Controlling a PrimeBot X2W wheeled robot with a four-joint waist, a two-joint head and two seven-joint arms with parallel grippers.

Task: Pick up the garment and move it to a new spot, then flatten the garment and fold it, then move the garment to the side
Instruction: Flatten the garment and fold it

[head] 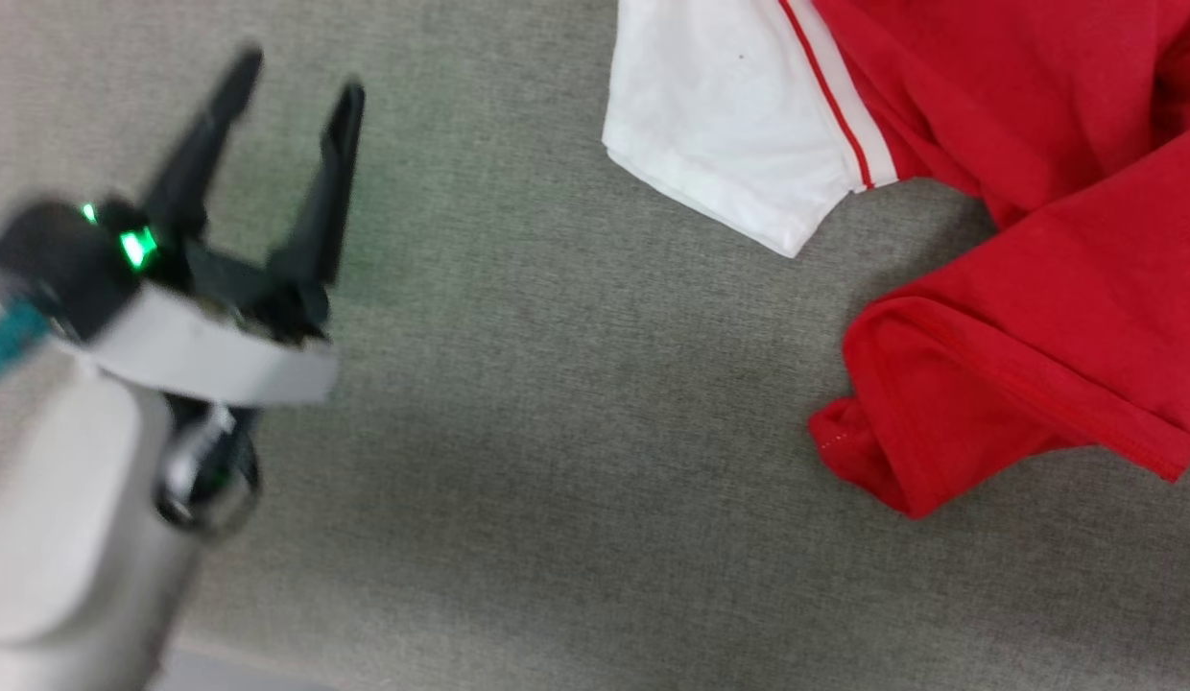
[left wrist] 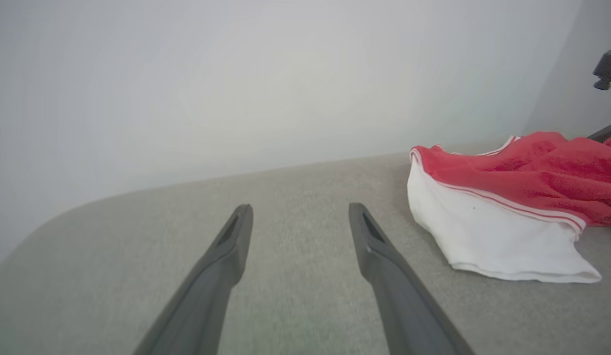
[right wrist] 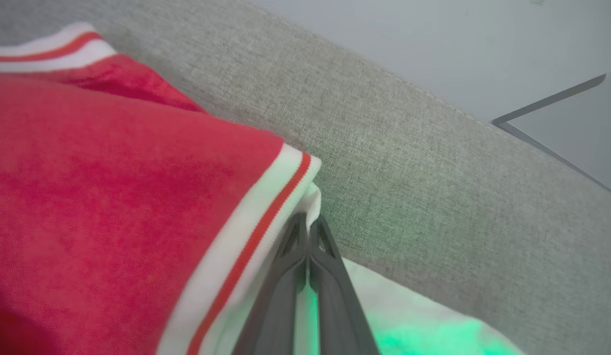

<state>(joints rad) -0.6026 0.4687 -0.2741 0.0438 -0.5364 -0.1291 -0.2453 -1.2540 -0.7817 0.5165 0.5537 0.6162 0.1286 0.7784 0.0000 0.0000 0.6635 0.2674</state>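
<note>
Two grippers: left gripper (head: 297,75), upper left of head view, jaws apart; right gripper (right wrist: 308,222) clamped on the garment (right wrist: 113,197) at its sleeve.

Grey woven fabric surface (head: 557,432), rumpled red-and-white garment (head: 1036,240) directly on it, toward the right.

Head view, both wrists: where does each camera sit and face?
Head: on the head, looking down at the grey surface and garment; left claw, open, and forearm show.
Left wrist: low along its open claw across the grey surface toward a wall.
Right wrist: along the right claw, shut on the garment's sleeve.
Head and left wrist share the left claw and garment.
</note>
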